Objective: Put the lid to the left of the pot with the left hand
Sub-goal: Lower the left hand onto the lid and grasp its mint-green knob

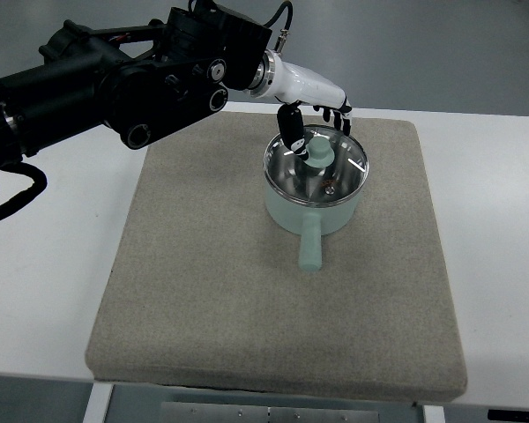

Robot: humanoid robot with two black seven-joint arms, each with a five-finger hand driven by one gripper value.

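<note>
Hand: left hand [310, 119] at the pot's [310, 210] 12 o'clock, fingers curling toward the knob [317, 156]; grasp unclear.
Risk: shallow pinch, so the lid [316, 167] slips or drags the pot.

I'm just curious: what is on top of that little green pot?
A glass lid with a green knob covers the pot. The left hand hovers at it. Reflections hide the pot's inside.

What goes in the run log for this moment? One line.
left hand over lid | lid on pot | pot on mat | grasp unclear
</note>
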